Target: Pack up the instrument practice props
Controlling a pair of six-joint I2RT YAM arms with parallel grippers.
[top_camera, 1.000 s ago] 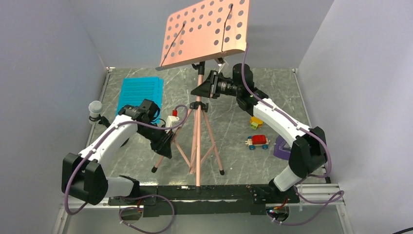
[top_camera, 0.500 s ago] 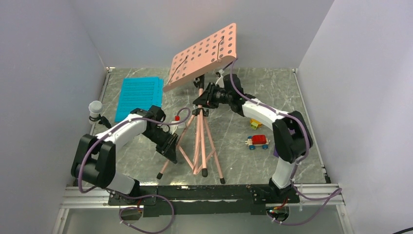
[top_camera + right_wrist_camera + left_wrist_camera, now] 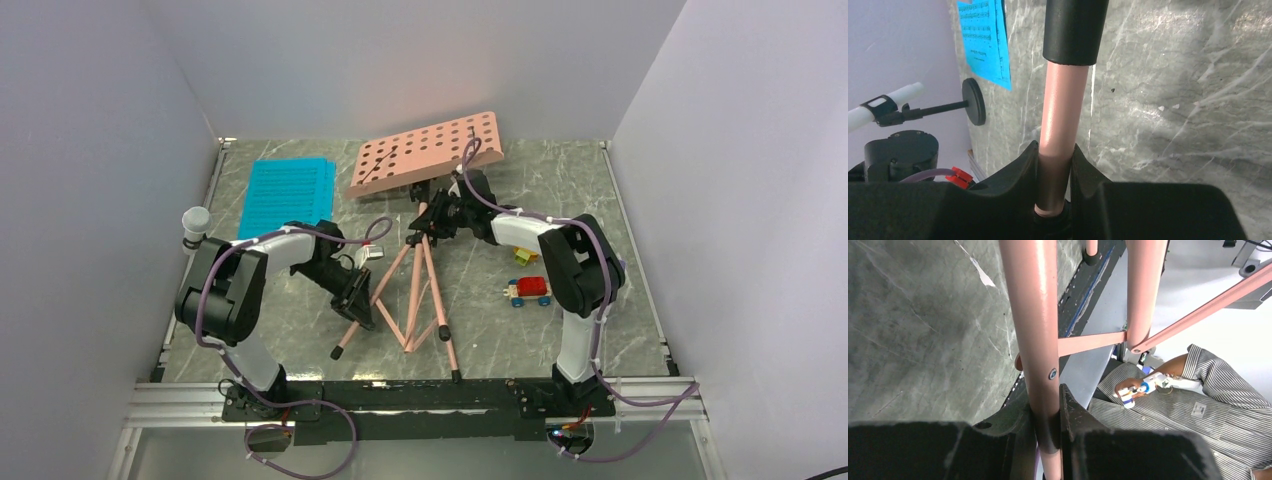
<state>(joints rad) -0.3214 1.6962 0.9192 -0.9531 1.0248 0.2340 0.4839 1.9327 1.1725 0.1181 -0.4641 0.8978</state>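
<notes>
The salmon-pink music stand [image 3: 413, 280] leans low over the table, its perforated desk [image 3: 427, 156] down near the back. My left gripper [image 3: 356, 303] is shut on one tripod leg [image 3: 1030, 315], the jaws tight on it in the left wrist view [image 3: 1048, 407]. My right gripper [image 3: 432, 216] is shut on the stand's pole [image 3: 1063, 110] below a black collar [image 3: 1075, 30], as the right wrist view [image 3: 1054, 162] shows. Cyan sheet-music pages [image 3: 289, 190] lie flat at the back left, also in the right wrist view [image 3: 985, 35]. The purple metronome is hidden behind my right arm.
A red toy car [image 3: 530, 289] and a small yellow toy [image 3: 524, 256] sit on the table by my right arm. A small white-topped microphone on a black stand [image 3: 194, 225] is at the left edge. Walls close in on three sides.
The stand has come down from upright and tall to low, its desk dropping toward the back of the table. Both arms have gone down with it, still gripping.
</notes>
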